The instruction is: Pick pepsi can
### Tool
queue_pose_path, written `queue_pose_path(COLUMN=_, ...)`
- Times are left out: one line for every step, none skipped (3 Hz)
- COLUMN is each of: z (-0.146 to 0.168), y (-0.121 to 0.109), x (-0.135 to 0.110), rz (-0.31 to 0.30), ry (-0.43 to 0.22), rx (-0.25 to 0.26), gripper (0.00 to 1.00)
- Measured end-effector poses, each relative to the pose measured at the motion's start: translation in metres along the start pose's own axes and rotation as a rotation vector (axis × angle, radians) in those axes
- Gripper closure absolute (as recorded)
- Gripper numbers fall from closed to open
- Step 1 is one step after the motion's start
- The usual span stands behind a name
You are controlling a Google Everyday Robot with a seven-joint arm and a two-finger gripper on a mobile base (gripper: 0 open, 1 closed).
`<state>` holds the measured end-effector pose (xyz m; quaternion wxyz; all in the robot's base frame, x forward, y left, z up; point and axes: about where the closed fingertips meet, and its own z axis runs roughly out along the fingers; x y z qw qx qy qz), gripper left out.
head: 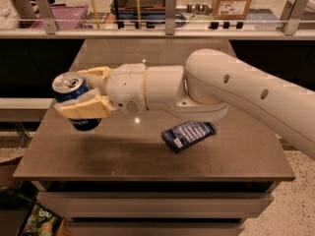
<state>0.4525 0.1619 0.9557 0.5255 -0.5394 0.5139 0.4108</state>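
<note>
View: single, high, angled down from desk (123, 156) front.
Facing: toward far rail (147, 33).
Nearness: close; arm (246, 90) crosses frame from right.
Claw (78, 98): frame left, clasped round can (68, 83), above desk's left side.

Brown table (98, 156), speckled floor (295, 205), railed counter (123, 33) behind.

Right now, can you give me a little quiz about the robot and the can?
1. True or false: the claw is shut around the pepsi can.
2. What lies on the table below the arm? A) a banana B) a dark-blue wrapper C) a spoon
3. Fill in: the claw holds the can at the picture's ____ side.
Key: 1 true; 2 B; 3 left.
</note>
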Motion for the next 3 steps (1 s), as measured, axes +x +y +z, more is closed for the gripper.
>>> queue_pose_path(z=0.004, y=-0.003, x=-0.019, rz=-0.032, ry=0.019, rx=-0.015, gripper=1.0)
queue_pose_path(z=0.007, y=-0.003, x=-0.043, rz=-0.084, ry=0.033, rx=-0.033, gripper=1.0)
queue_pose_path(z=0.007, y=-0.002, x=-0.043, rz=-0.084, ry=0.033, rx=-0.033, gripper=1.0)
